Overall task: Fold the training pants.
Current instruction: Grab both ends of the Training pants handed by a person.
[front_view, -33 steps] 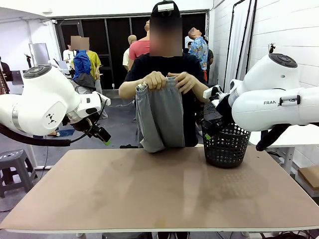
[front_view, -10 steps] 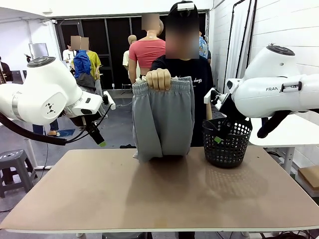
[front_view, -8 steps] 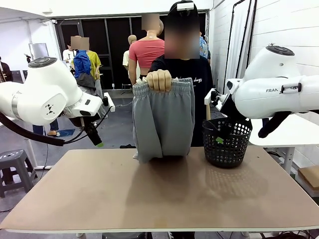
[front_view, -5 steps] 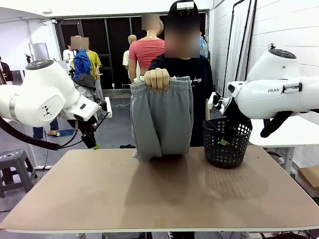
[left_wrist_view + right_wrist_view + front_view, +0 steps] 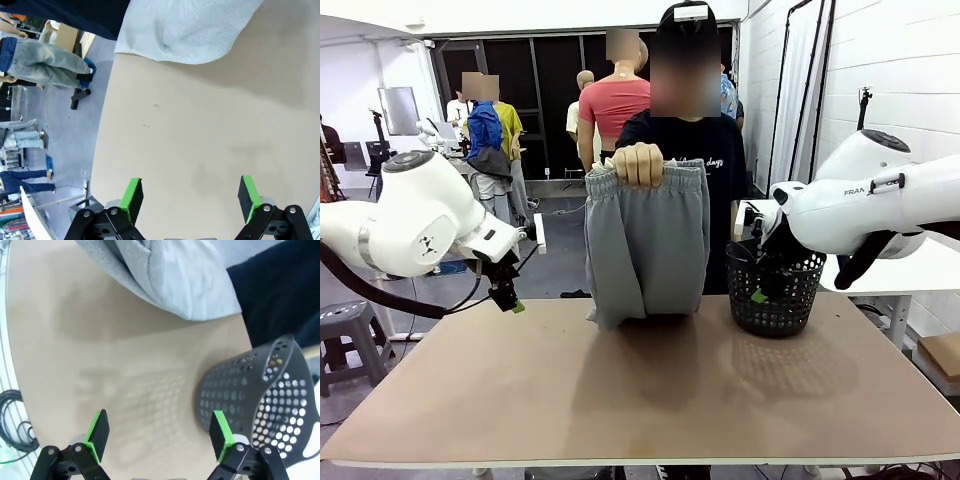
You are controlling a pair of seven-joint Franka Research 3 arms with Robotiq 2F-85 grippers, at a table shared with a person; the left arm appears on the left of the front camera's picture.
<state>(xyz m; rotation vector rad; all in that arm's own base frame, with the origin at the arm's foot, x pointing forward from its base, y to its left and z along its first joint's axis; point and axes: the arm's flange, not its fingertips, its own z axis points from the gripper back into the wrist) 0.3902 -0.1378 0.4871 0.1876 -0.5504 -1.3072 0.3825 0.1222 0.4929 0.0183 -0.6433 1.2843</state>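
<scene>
A person at the far side holds the light grey training pants (image 5: 645, 240) up by the gathered waistband with one hand (image 5: 638, 162). The doubled legs hang down and their lower end is above the table's far edge. The same grey cloth hangs into the left wrist view (image 5: 190, 27) and the right wrist view (image 5: 165, 277). My left gripper (image 5: 508, 300) hovers over the table's far left, left of the pants, open and empty (image 5: 189, 194). My right gripper (image 5: 756, 290) is in front of the black basket, right of the pants, also open and empty (image 5: 159, 434).
A black mesh basket (image 5: 776, 290) stands at the far right of the brown table (image 5: 640, 390), close beside my right gripper (image 5: 260, 390). Other people stand well behind the table.
Both arms have come lower toward the table. The left gripper dropped to the table's far left edge and the right one sank in front of the basket. The person keeps holding the pants up.
</scene>
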